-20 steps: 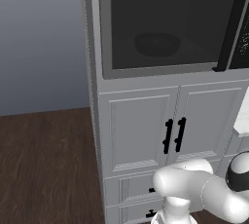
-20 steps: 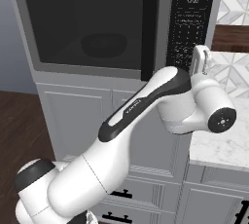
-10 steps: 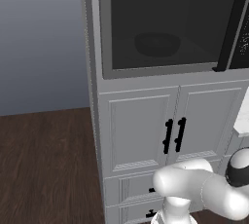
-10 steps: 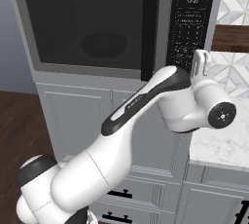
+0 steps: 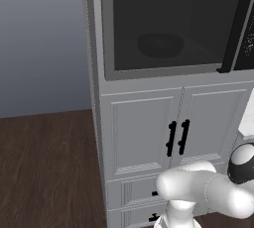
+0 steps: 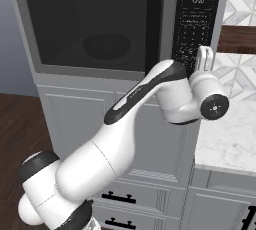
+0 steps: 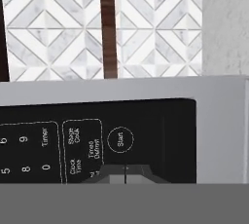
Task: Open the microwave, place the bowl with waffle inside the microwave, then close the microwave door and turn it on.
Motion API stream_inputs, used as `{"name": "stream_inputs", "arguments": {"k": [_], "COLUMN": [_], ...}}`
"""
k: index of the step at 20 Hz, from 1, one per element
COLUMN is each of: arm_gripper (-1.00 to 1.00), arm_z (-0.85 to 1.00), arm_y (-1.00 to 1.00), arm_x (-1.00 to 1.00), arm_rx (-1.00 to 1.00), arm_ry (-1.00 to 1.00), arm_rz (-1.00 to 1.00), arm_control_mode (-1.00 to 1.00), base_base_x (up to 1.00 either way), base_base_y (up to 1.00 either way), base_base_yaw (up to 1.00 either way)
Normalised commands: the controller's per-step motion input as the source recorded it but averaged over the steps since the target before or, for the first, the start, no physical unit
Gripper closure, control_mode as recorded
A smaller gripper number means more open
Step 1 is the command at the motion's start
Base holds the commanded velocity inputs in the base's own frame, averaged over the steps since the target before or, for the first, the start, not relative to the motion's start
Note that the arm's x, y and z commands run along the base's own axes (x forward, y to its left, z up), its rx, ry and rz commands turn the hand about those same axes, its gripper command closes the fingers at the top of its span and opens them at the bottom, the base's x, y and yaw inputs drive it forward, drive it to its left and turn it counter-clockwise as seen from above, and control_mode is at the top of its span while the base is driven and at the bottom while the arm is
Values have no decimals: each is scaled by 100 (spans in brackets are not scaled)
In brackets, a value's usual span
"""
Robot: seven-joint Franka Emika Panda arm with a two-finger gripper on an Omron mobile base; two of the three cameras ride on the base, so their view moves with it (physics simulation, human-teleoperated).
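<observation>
Gripper [image 7: 124, 173] pinched shut on nothing, tips close before the glossy black control strip [image 6: 196, 24]; round Start button [image 7: 119, 139] just above them. Shallow round bowl [image 5: 160, 44] sits dim behind the closed dark glass door [image 6: 90, 24].

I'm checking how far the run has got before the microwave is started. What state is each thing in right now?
microwave door: shut.
bowl: inside the microwave, seen dimly through the glass, upright.
gripper: shut, holding nothing, close in front of the control panel low down.
Start button: just ahead of the fingertips; contact cannot be told.
cabinet doors below: shut.
</observation>
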Motion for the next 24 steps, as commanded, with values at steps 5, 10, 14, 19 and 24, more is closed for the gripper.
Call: {"name": "stream_inputs", "arguments": {"k": [5,10,14,19,24], "arm_gripper": [100,100,100,100,100], "arm_z": [0,0,0,0,-2], "arm_y": [0,-4,-15,-11,0], "arm_x": [24,21,19,23,21], "arm_rx": [0,0,0,0,0], "arm_ry": [0,0,0,0,0], "arm_rz": [0,0,0,0,0], "arm_control_mode": [-100,-100,-100,-100,-100], "base_base_x": [0,0,0,0,0], "base_base_y": [0,0,0,0,0], "base_base_yaw": [0,0,0,0,0]}}
